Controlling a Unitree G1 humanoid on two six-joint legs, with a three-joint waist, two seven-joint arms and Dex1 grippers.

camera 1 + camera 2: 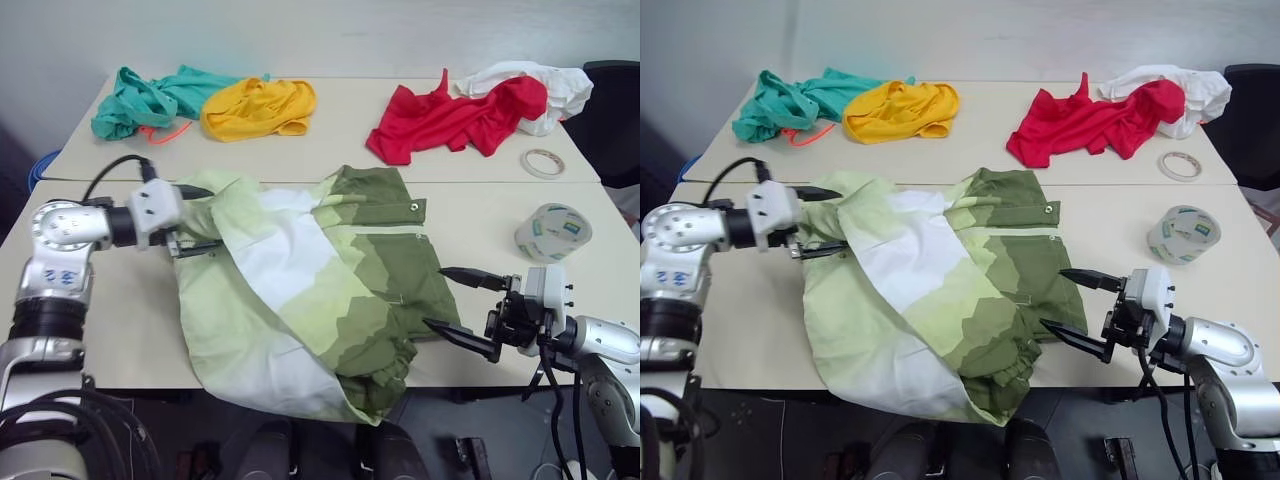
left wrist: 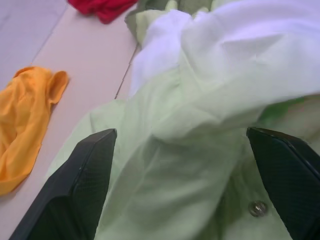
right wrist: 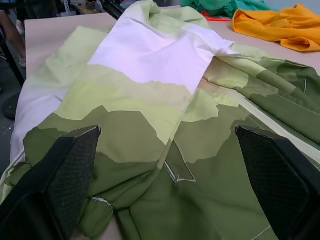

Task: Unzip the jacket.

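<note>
- Jacket (image 1: 310, 290), a large fabric one in wavy bands of pale green, white and olive, lies crumpled at the centre of the near beige table (image 1: 120, 330), part of it sagging over the six o'clock edge.
- I see a sleeve lying across the body, so I cannot judge how far the opening is done; I cannot find the zipper pull or teeth, so I cannot confirm the zip is run fully down.
- My left gripper (image 1: 195, 218) sits at nine o'clock of the jacket by its pale green collar end, black fingers (image 2: 80, 185) spread wide with cloth lying between them but not pinched; a silver snap (image 2: 257, 208) shows just beside one finger.
- My right gripper (image 1: 1080, 306) hangs at four o'clock by the olive hem, fingers wide apart, holding nothing.
- What is left, in my judgement: check the zip end near the hem, then pull back.
- Beyond, at eleven to one o'clock, teal (image 1: 150, 100), yellow (image 1: 258, 107) and red (image 1: 450, 118) garments lie well apart from the work.
</note>
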